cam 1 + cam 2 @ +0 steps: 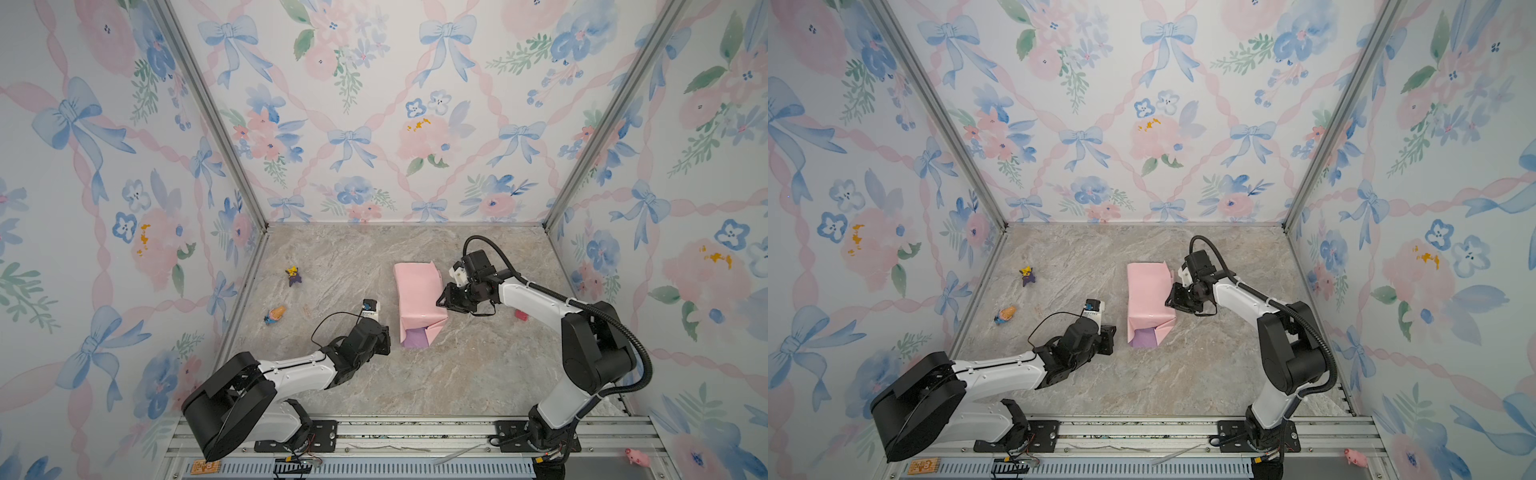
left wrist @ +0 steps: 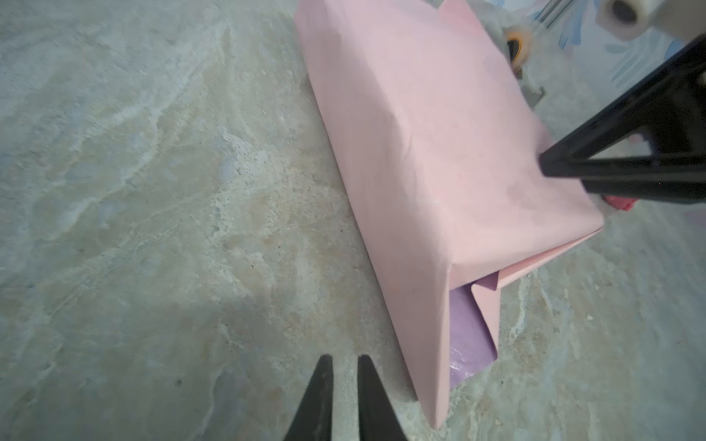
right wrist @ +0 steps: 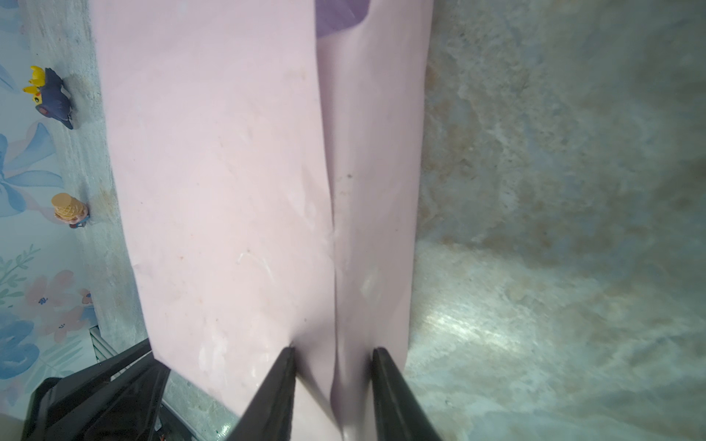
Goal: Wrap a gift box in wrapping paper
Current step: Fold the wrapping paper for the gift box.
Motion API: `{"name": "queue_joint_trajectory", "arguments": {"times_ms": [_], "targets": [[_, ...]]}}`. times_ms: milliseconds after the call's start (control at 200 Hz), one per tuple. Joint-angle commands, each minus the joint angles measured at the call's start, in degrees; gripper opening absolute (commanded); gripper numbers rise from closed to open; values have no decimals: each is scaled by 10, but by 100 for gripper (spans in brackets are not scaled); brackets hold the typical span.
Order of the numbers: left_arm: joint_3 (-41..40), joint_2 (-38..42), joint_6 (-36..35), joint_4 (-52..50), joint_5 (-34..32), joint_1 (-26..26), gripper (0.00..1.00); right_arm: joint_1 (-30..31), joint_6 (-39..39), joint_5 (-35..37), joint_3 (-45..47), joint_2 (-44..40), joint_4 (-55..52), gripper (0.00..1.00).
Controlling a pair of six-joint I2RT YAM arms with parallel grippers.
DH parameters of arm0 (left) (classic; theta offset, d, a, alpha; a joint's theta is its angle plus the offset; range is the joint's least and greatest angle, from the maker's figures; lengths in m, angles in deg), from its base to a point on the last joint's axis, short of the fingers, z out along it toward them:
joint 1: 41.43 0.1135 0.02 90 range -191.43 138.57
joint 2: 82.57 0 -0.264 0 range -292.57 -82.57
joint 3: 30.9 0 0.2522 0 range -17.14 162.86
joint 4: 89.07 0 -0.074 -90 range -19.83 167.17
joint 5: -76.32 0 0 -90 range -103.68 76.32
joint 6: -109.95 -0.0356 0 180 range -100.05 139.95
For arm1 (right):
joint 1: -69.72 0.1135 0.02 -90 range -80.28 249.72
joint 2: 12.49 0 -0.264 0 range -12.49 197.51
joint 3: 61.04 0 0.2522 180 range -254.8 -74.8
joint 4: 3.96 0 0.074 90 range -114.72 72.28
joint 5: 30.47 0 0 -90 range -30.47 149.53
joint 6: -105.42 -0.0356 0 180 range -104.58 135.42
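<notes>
The wrapping paper (image 1: 417, 291) (image 1: 1148, 291) lies folded into a long parcel on the marble table, pale pink outside. At its near open end the lilac inner side (image 1: 415, 337) (image 2: 468, 336) shows. The gift box is hidden under the paper. My right gripper (image 1: 441, 301) (image 3: 332, 351) sits at the parcel's right top edge, shut on a ridge of paper (image 3: 229, 172) between its fingers. My left gripper (image 1: 384, 340) (image 2: 345, 361) hovers over bare table just left of the parcel's near end. Its jaws stand a narrow gap apart with nothing between them.
A purple and yellow toy (image 1: 293, 275) and an orange toy (image 1: 275, 315) lie at the table's left. A small red thing (image 1: 521, 315) lies by the right arm. A tape roll (image 2: 517, 42) shows beyond the parcel. Flowered walls close three sides.
</notes>
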Motion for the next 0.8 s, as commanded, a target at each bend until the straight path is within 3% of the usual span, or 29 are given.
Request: {"name": "queue_joint_trajectory", "arguments": {"times_ms": [0,365,795], "targets": [[26,-33,-12,6,44,2,14,4,9,23,17,-1,-27,35],[46,-107,-25,106,131,-7,11,12,1,20,18,5,-16,35],[64,-168,-23,178,147,-19,12,13,-3,21,18,0,-13,35]]}}
